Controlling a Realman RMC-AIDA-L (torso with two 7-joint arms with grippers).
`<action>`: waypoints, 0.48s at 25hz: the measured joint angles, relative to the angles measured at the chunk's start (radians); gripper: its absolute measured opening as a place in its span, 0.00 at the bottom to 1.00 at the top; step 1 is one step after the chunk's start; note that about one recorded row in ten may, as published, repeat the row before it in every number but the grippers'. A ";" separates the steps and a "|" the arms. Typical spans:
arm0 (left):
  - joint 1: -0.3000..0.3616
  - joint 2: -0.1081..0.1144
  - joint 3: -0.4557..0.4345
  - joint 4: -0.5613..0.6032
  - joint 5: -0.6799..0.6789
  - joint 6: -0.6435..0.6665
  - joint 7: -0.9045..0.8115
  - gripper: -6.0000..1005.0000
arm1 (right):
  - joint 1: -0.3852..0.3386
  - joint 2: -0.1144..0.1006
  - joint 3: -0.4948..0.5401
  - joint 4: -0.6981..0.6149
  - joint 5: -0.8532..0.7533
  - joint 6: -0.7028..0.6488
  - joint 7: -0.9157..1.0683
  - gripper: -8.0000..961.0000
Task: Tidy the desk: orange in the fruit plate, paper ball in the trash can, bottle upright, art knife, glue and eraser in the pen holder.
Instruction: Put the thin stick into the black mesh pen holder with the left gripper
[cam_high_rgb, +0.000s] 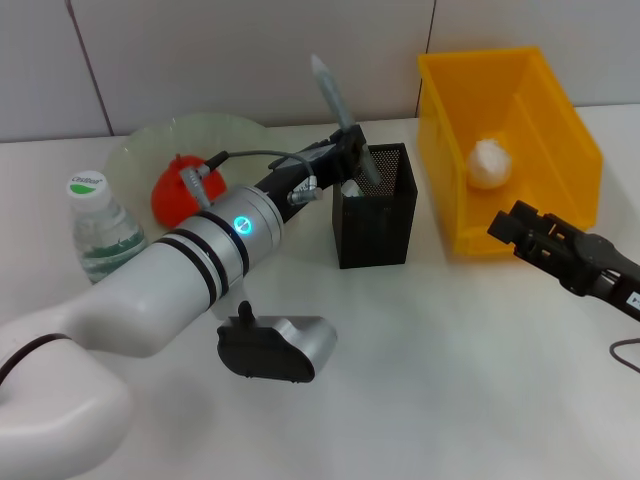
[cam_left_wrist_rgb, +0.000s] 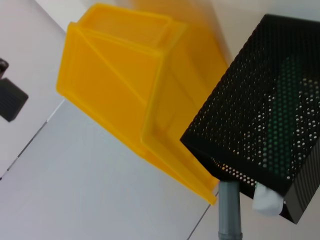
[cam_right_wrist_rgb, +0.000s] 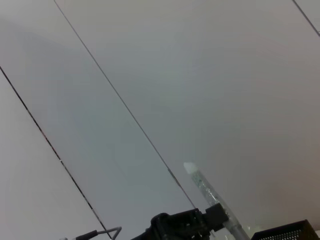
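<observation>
table (cam_high_rgb: 450, 380): plain white, runs back to a tiled wall
far left: fruit plate (cam_high_rgb: 140, 150)
left edge: bottle (cam_high_rgb: 100, 225), standing upright, just in front of the plate
middle: pen holder (cam_high_rgb: 378, 225), black mesh
far right: trash can (cam_high_rgb: 560, 150), big yellow bin, close beside the holder

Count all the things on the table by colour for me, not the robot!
Yellow: 1, the rectangular plastic trash can.
Black: 1, the square metal-mesh pen holder.
Red-orange: 1, the round orange.
Pale green: 1, the translucent wavy-rimmed fruit plate.
Clear: 1, the plastic water bottle.
White: 1, the crumpled paper ball.
Grey: 1, the pen-like glue stick.
Green: 1, the white-capped stick in the pen holder.
Total: 8.
</observation>
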 joint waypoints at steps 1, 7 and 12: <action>0.001 0.000 0.000 0.000 0.000 -0.002 0.000 0.18 | -0.002 -0.001 0.000 0.000 0.000 0.000 -0.001 0.76; 0.006 0.000 0.008 0.000 0.000 -0.010 0.006 0.19 | -0.021 -0.008 0.014 0.002 0.000 -0.003 -0.002 0.76; 0.008 0.000 0.010 0.000 0.000 -0.012 0.006 0.19 | -0.024 -0.006 0.027 0.002 -0.001 -0.005 -0.002 0.76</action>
